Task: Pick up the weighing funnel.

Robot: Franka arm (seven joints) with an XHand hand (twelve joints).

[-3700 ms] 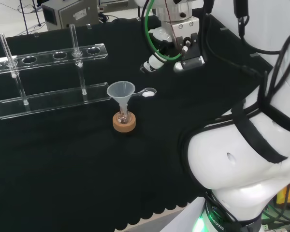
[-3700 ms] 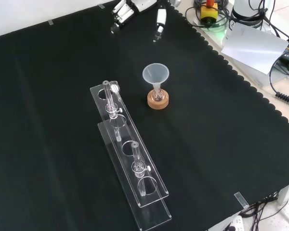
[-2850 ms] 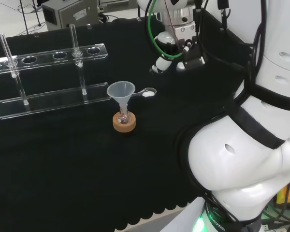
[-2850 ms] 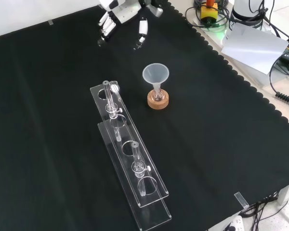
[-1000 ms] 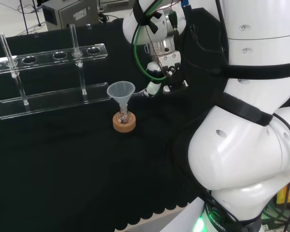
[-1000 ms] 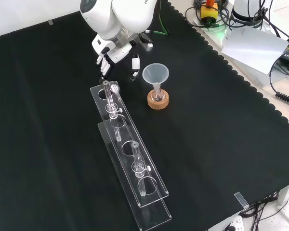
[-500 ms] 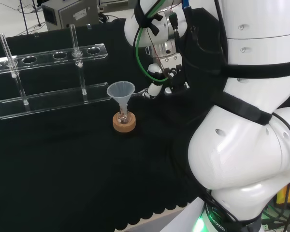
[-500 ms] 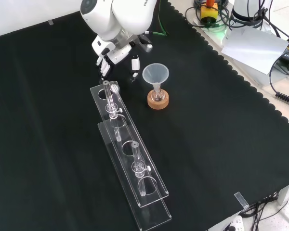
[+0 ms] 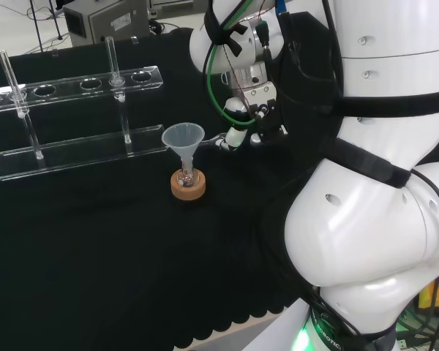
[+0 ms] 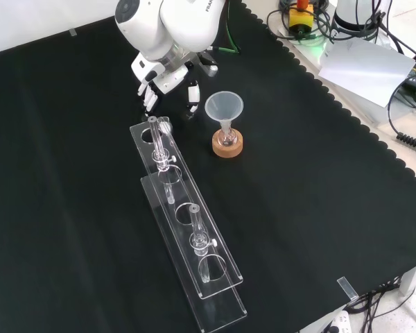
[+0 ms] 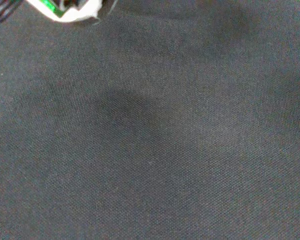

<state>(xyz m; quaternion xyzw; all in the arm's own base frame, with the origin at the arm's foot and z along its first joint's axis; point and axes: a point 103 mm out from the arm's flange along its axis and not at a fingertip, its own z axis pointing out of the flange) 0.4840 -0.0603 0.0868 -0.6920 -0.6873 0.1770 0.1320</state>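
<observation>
A bench draped in black cloth (image 10: 319, 208) is crossed by the white robot arm (image 9: 380, 241). In the front view, a long clear plastic test-tube rack (image 10: 187, 229) is laid from the cloth's middle toward its near edge. Beside it a clear cone-shaped funnel (image 10: 224, 107) is stood in a small flask on a cork ring (image 10: 227, 146). The black and white hand (image 10: 168, 78) is held low toward the far edge, fingers (image 10: 150, 101) straight and apart. The small clear weighing funnel (image 9: 221, 142) is left on the cloth, largely hidden by the fingertips; contact cannot be told.
</observation>
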